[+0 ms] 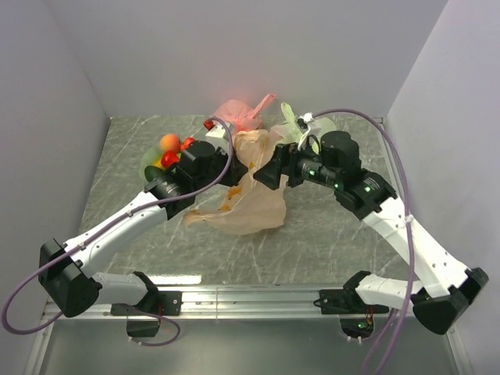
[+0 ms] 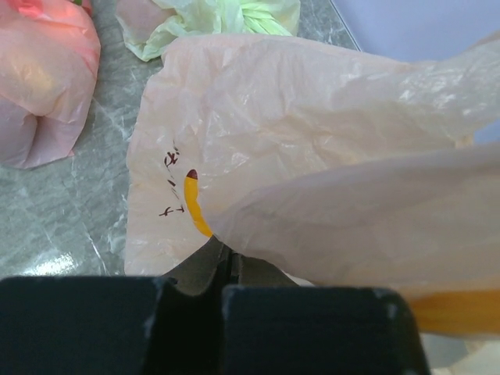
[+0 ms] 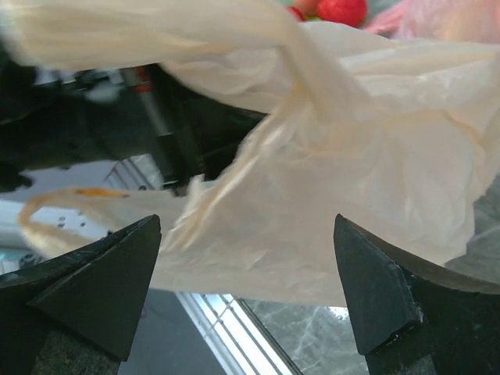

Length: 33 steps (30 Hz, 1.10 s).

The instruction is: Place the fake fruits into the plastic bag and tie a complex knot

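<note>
The pale orange plastic bag [image 1: 251, 201] hangs crumpled over the table's middle, lifted between my two grippers. My left gripper [image 1: 234, 173] is shut on a fold of the bag [image 2: 312, 133]; in the left wrist view its jaws [image 2: 226, 259] meet with plastic pinched between them. My right gripper [image 1: 270, 173] is open, just right of the lifted plastic. In the right wrist view the bag [image 3: 336, 187] hangs in front of the gripper's [image 3: 246, 226] spread fingers. The fake fruits [image 1: 172, 148], red, orange and yellow, sit in a pale green dish [image 1: 150, 166] at the back left. No knot shows.
A pink-red tied bag [image 1: 238, 113] and a light green tied bag [image 1: 301, 126] lie at the back, just behind the orange bag. They also show in the left wrist view, pink [image 2: 39, 78] and green [image 2: 226, 19]. Grey walls enclose the table.
</note>
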### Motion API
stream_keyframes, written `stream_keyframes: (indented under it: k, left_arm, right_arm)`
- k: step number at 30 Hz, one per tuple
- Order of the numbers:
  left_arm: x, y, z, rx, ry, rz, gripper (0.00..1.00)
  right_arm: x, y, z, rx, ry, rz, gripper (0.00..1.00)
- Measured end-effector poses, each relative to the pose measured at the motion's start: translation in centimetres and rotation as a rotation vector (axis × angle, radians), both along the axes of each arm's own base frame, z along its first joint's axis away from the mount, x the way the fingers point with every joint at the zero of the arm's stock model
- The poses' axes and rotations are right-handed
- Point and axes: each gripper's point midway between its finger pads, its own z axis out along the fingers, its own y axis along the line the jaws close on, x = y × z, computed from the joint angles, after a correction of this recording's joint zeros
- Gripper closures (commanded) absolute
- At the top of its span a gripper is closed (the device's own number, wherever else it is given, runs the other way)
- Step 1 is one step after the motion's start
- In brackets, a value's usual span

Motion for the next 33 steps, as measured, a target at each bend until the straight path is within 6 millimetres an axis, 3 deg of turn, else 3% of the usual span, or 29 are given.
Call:
stream_keyframes:
  k: [6,7,8,10,11,13,19,23,26,31,32,33]
  left_arm:
    - [0.4,-0.3,0.6,-0.007,-0.006,0.005,1.0]
    - [0.3,-0.3,0.6,-0.009,-0.006,0.005,1.0]
    - [0.3,-0.4,0.6,-0.01,-0.005,0.004,1.0]
    - [0.3,-0.4,0.6,-0.009,-0.003,0.003,1.0]
    - [0.2,-0.4,0.5,-0.007,-0.001,0.003,1.0]
    - [0.3,0.0,0.4,-0.001,0.009,0.006,1.0]
    - [0.6,4.0,-0.4,0.023,0.051,0.053,1.0]
    - [0.3,6.7,-2.6,0.059,0.097,0.086,1.0]
    - [-0.5,7.2,-4.6,0.097,0.153,0.069,1.0]
    - [-0.9,7.7,-5.5,0.115,0.194,0.044,1.0]
    - [-0.8,7.9,-5.7,0.114,0.202,0.042,1.0]
    - [-0.8,8.0,-5.8,0.111,0.209,0.037,1.0]
  right_arm:
    - [3.0,1.5,-2.9,-0.045,0.124,-0.063,0.04]
    - [3.4,1.8,-3.2,-0.049,0.14,-0.068,0.14]
    - [3.8,2.0,-3.6,-0.057,0.148,-0.071,0.41]
    - [4.1,2.0,-4.5,-0.086,0.158,-0.075,0.65]
    - [4.3,1.6,-5.1,-0.109,0.163,-0.081,0.89]
    - [4.4,0.4,-6.3,-0.155,0.175,-0.084,1.0]
    - [5.2,-7.8,-11.1,-0.327,0.209,-0.136,1.0]
    - [4.4,-11.8,-14.5,-0.452,0.241,-0.068,1.0]
    - [3.8,-12.4,-16.2,-0.529,0.259,0.051,1.0]
    - [4.1,-12.8,-18.5,-0.624,0.25,0.228,1.0]
    - [4.0,-13.0,-18.6,-0.635,0.24,0.251,0.88]
    - [4.0,-13.1,-18.6,-0.638,0.228,0.265,0.83]
